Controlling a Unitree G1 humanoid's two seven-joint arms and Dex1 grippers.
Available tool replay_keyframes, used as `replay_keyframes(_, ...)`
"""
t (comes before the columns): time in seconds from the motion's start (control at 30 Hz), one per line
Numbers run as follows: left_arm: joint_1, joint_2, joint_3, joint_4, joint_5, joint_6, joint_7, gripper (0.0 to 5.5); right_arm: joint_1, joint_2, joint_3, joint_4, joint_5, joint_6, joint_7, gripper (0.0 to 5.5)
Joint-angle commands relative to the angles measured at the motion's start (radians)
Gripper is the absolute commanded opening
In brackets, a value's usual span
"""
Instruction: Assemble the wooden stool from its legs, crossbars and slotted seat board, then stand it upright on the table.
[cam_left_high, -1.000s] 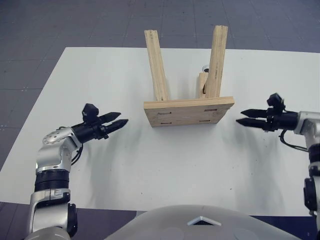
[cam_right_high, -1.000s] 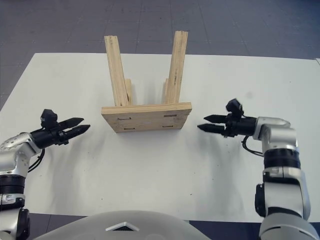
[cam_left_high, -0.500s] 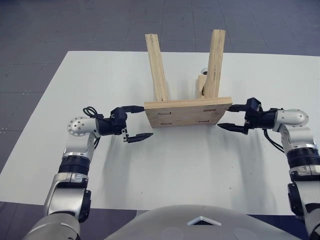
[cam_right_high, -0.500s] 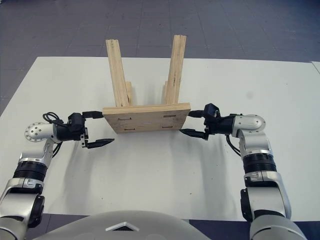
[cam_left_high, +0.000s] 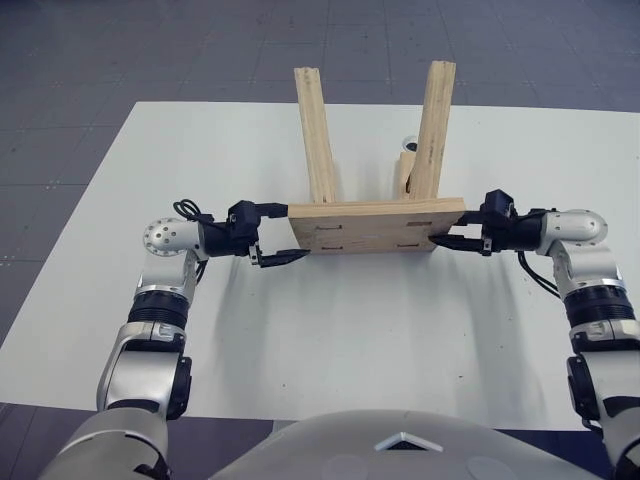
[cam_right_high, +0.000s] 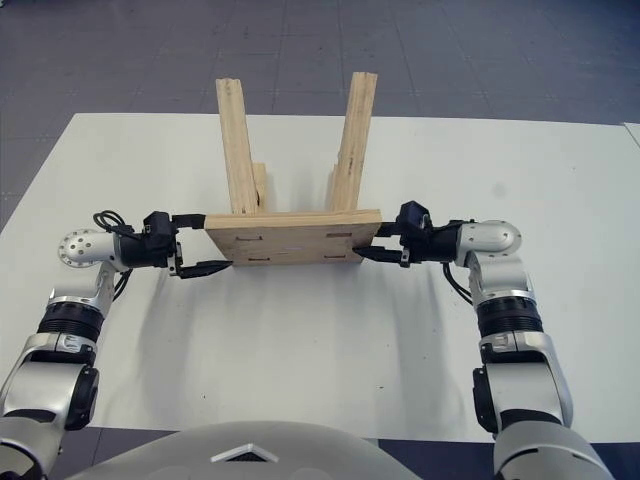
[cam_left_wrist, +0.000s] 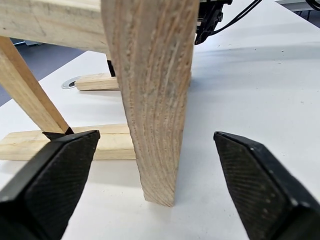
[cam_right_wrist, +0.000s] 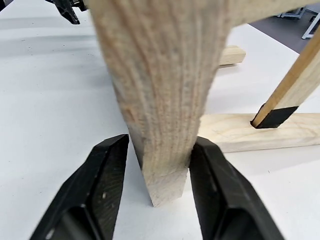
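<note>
The wooden stool lies on its side mid-table. Its slotted seat board (cam_left_high: 375, 225) stands on edge facing me, and two legs (cam_left_high: 315, 130) (cam_left_high: 435, 125) point up and away. Lower legs rest on the table behind the board, and a crossbar stands up from one of them. My left gripper (cam_left_high: 296, 230) is open at the board's left end, with one finger (cam_left_wrist: 55, 175) on each side of the board (cam_left_wrist: 155, 75) and clear of it. At the right end, my right gripper (cam_left_high: 455, 228) is shut on the board, and its fingers (cam_right_wrist: 100, 185) press both faces of the board (cam_right_wrist: 160, 75).
The white table (cam_left_high: 330, 330) has wide free room in front of the stool and to both sides. A small round cable hole (cam_left_high: 410, 140) sits in the tabletop behind the stool, between the legs. Dark floor lies beyond the table's far edge.
Both arms have swung inward from the table's sides to the ends of the seat board. The left fingers now straddle the left end, and the right fingers have closed on the right end.
</note>
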Motion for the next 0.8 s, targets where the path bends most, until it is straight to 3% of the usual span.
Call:
replay_keyframes(0.03,-0.01,0.004,0.0,-0.009,0.003,0.003,-0.019,3.43,-0.007,-0.018,-0.008,-0.03,0.021,0.003,0.029,1.49)
replay_keyframes(0.33,-0.005,0.008,-0.019,-0.021,-0.008,0.026,-0.083,2.03,0.04,-0.024,0.007,-0.084,0.016,-0.003,0.067,1.39)
replay_keyframes(0.5,0.027,0.048,-0.049,-0.146,-0.056,0.144,-0.178,1.44,0.018,-0.015,-0.001,-0.071,0.024,-0.025,0.079,1.39)
replay_keyframes(0.63,0.056,0.119,-0.075,-0.409,-0.162,0.426,-0.196,1.34,-0.002,-0.021,-0.033,-0.133,0.094,0.098,0.105,1.39)
replay_keyframes(0.8,0.024,0.152,0.062,-0.689,-0.444,0.894,-0.018,1.34,-0.01,-0.115,-0.116,-0.43,0.328,0.561,0.112,1.4)
